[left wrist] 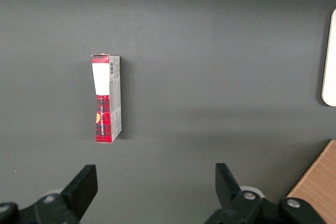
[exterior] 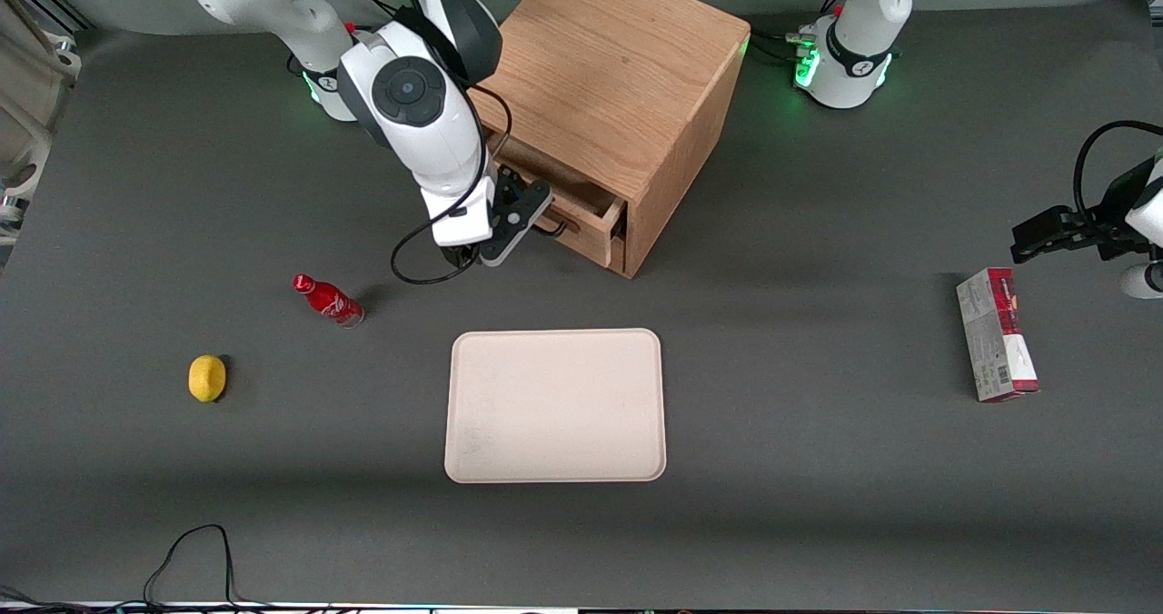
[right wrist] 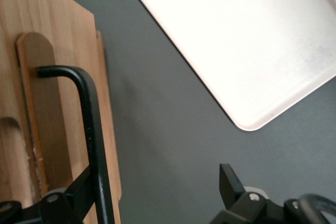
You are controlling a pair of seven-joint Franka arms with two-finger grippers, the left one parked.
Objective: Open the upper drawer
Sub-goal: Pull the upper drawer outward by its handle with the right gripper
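Lemon [exterior: 207, 378]: small, oval, matte yellow skin, lying on the dark grey table mat [exterior: 818, 505] toward the working arm's end. Bottle [exterior: 327, 299]: small, glossy red with white lettering, narrow neck, tipped on its side, farther from the front camera than the lemon and well apart from it. Gripper [exterior: 520, 225]: black two-finger unit on a white wrist, in front of the cabinet's drawer face, above the mat; in the right wrist view its fingers [right wrist: 79, 190] stand spread wide, one lying against the drawer's bar and the other clear over the mat, nothing clamped between them. Cabinet [exterior: 618, 87]: cube of light oak with visible straight grain, smooth flat top, set farther from the front camera than the tray. Upper drawer [exterior: 591, 210]: topmost drawer of that cabinet, pulled partly out so that its shallow wooden box shows a dark opening under the cabinet top. Handle [right wrist: 89, 129]: long thin black bar, round in section, bent at the end onto the oak front, with a rounded recess in the wood beneath it. Tray [exterior: 555, 405]: flat, pale cream rectangle with rounded corners and a low raised rim, nearer the front camera than the cabinet. Carton [exterior: 997, 334]: slim cardboard box, grey and white with red tartan print, lying flat toward the parked arm's end.
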